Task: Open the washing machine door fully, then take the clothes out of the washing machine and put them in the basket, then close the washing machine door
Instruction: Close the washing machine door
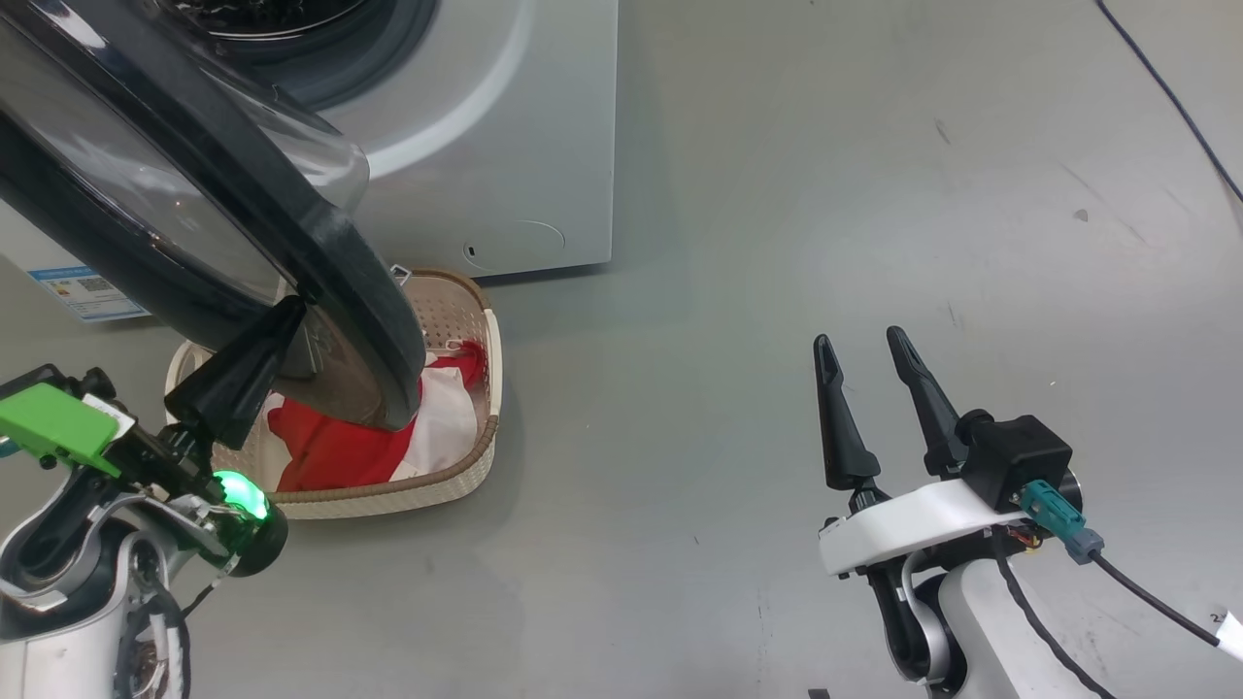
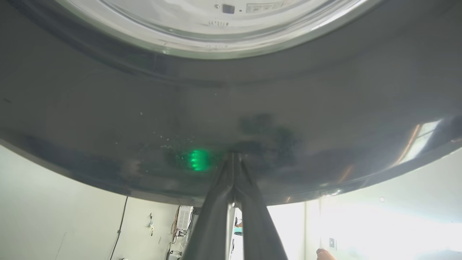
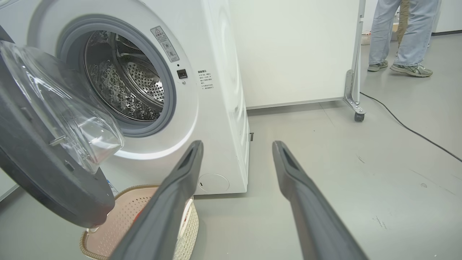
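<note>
The washing machine stands at the back left, its steel drum showing no clothes. The washing machine door stands partly swung out over the basket. My left gripper is shut, its tips pressed against the door's glossy black outer rim. The cream basket sits on the floor under the door, holding the red and white clothes. My right gripper hovers open and empty over the bare floor at the right.
A person's legs stand at the far right in the right wrist view, beside a wheeled panel stand. A black cable runs across the grey floor. A white panel is behind the machine.
</note>
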Available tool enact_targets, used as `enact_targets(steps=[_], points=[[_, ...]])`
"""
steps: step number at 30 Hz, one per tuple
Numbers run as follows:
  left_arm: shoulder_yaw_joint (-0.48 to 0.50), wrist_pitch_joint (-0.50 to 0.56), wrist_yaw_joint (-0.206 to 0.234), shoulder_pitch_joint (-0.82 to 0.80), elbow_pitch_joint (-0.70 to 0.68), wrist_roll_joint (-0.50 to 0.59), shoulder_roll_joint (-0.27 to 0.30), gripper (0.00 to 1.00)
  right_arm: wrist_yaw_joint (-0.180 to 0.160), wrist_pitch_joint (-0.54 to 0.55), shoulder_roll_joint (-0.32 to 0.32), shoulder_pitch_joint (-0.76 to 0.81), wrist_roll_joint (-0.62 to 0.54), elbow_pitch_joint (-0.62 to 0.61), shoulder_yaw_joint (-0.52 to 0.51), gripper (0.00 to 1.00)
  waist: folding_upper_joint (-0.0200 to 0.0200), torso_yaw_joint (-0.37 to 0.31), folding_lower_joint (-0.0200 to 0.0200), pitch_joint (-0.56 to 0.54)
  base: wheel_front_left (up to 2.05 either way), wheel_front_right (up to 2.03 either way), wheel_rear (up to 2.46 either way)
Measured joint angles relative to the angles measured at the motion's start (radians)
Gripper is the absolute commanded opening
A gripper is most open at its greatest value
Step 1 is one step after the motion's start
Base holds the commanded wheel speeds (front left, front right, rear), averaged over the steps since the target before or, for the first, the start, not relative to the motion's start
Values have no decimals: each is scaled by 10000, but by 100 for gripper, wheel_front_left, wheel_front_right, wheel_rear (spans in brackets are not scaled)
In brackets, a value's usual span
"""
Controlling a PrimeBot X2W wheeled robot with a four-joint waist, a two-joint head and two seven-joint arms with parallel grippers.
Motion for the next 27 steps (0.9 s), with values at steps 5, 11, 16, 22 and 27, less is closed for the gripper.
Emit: enact_targets(steps=[5, 11, 16, 22, 27], points=[[-12, -639, 0, -202, 270, 84, -178, 0, -58, 0, 8, 22, 0, -75, 52, 100, 0, -142, 0, 49, 0, 0, 0], [-48, -1202, 73, -685, 571, 502, -309, 0, -59, 0, 10, 22, -2, -142, 69, 100, 0, -274, 0, 164, 0, 0, 0], [-35, -1835, 73, -1056, 807, 629, -391, 0, -59, 0, 12, 19, 6, -196, 221, 100, 0, -458, 0, 287, 0, 0, 0], [249, -2752, 73, -1457, 1043, 1104, -420, 0, -71, 0, 13, 17, 182, -303, 380, 100, 0, -819, -1, 421, 0, 0, 0], [334, -3141, 73, -1684, 1124, 1204, -418, 0, -144, 0, 13, 17, 196, -387, 382, 100, 0, -1174, 0, 532, 0, 0, 0]])
